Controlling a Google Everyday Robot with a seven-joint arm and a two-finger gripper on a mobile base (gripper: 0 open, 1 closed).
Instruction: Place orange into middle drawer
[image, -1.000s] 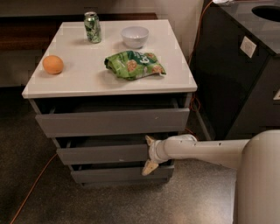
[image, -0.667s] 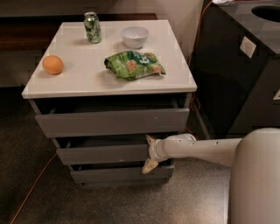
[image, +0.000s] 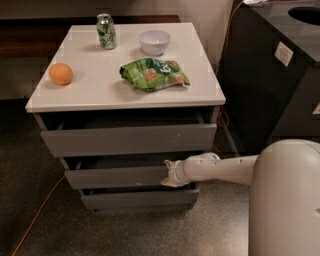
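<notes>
The white flat-topped table (image: 100, 87) carries four things: a small round orange fruit (image: 61, 74) near its left edge, a green metal can (image: 106, 31) at the back edge, a round white bowl (image: 154, 42) right of the can, and a crumpled green snack bag (image: 153, 74) right of centre. The white end effector (image: 170, 174) is below the front edge, at the grey middle drawer (image: 117, 176).

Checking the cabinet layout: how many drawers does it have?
3, stacked: top drawer, middle drawer with the gripper at its right front, bottom drawer. None seems hidden.
</notes>
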